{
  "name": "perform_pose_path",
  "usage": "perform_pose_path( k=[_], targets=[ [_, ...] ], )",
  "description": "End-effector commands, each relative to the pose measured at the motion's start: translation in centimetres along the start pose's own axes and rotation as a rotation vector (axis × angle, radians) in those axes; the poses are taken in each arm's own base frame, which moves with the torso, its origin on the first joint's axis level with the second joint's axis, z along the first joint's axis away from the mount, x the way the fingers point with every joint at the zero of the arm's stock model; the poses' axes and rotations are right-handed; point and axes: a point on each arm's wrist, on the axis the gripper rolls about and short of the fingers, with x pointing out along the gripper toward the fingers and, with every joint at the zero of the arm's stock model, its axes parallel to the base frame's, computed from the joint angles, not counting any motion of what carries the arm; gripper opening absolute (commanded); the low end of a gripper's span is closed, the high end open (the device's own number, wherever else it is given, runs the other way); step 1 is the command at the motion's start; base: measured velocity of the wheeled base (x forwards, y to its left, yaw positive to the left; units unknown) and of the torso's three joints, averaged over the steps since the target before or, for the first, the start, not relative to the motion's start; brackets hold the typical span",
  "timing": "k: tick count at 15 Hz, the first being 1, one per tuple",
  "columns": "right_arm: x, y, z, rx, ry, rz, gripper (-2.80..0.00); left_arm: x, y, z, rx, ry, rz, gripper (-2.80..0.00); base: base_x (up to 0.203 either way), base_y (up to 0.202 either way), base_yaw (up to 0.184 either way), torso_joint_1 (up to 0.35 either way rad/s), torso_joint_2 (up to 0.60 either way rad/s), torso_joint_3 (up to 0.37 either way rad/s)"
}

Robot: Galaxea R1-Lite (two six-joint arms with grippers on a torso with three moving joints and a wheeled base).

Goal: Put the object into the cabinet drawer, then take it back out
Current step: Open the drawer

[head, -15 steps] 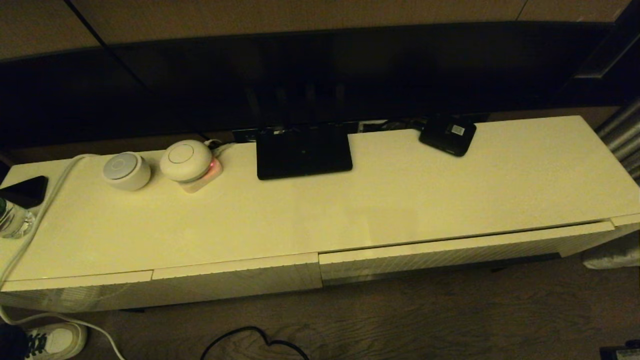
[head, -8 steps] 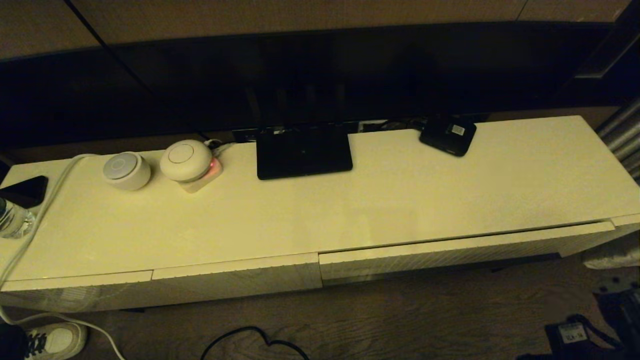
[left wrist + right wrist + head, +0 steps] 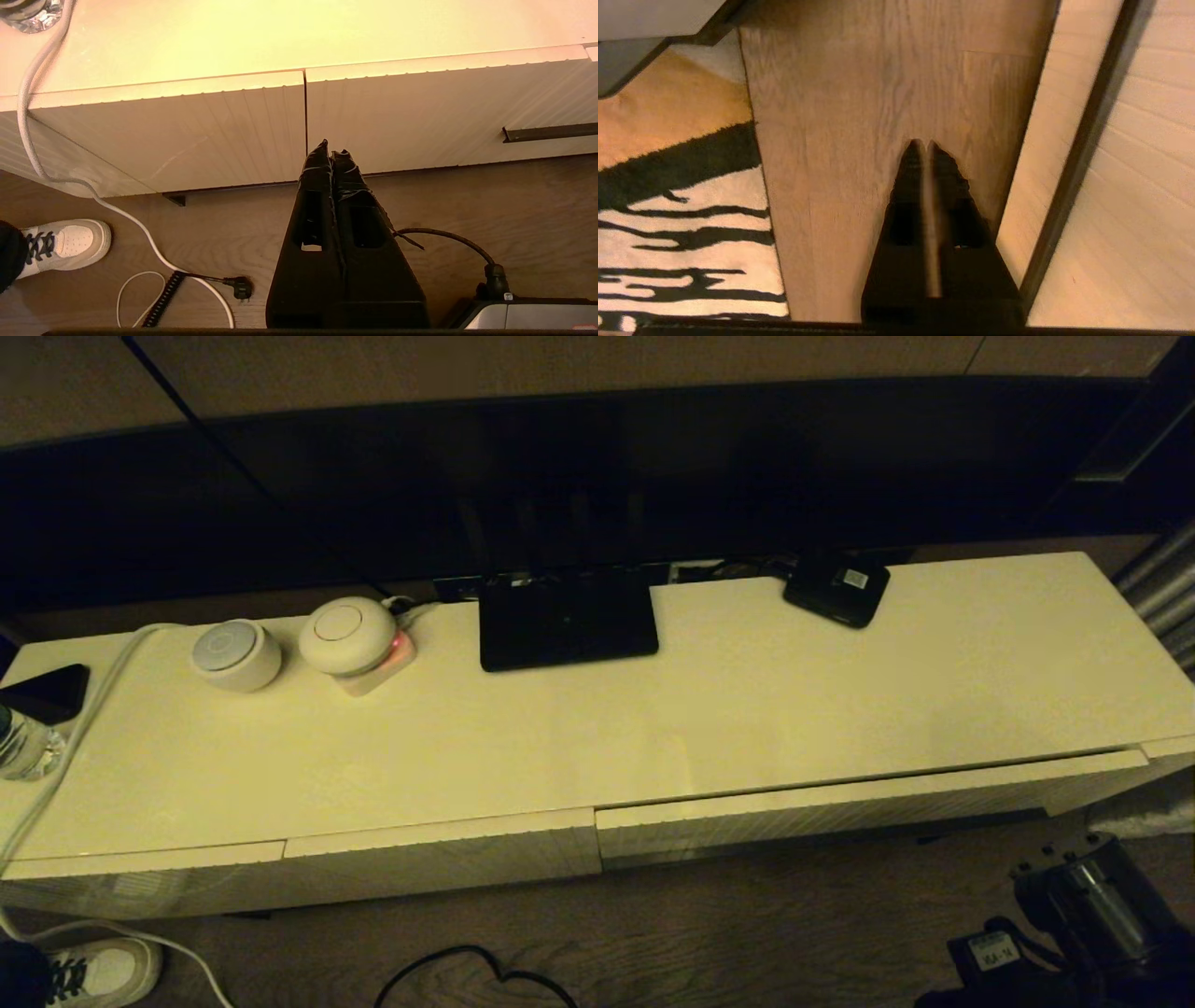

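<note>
The black umbrella is not in any view. The wide ribbed cream cabinet drawer (image 3: 868, 803) is pushed in on the right half of the cabinet front; it also shows in the left wrist view (image 3: 444, 107). My left gripper (image 3: 332, 148) is shut and empty. It hangs low over the wooden floor, facing the seam between the two drawer fronts. My right arm (image 3: 1074, 915) shows at the bottom right of the head view, below the drawer's right end. The right gripper (image 3: 924, 144) is shut on nothing, pointing down at the floor beside a ribbed cream panel (image 3: 1148, 186).
On the cabinet top are a flat black router (image 3: 567, 621), a small black box with a sticker (image 3: 836, 588) and two round white devices (image 3: 235, 653). A white cable (image 3: 56, 765) runs off the left end. A shoe (image 3: 103, 971), floor cables (image 3: 467, 971) and a striped rug (image 3: 682, 224) lie below.
My right arm has come up into the head view at the bottom right, further in than half a second ago. The cabinet and the things on it have not moved.
</note>
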Motion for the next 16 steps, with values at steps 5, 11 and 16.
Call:
perform_pose_path(
  k=[5, 11, 16],
  targets=[
    [2.7, -1.2, 0.0, -0.002, 0.009, 0.004, 0.00, 0.0, 0.0, -0.1, 0.000, 0.003, 0.001, -2.80, 0.000, 0.000, 0.000, 0.000, 0.00, 0.000],
    [5.7, -3.9, -0.4, 0.030, 0.020, -0.080, 0.00, 0.0, 0.0, -0.1, 0.000, 0.003, 0.001, -2.80, 0.000, 0.000, 0.000, 0.000, 0.00, 0.000],
    [7.1, -5.2, -1.1, -0.014, 0.038, -0.103, 0.00, 0.0, 0.0, -0.1, 0.000, 0.003, 0.001, -2.80, 0.000, 0.000, 0.000, 0.000, 0.00, 0.000]
  ],
)
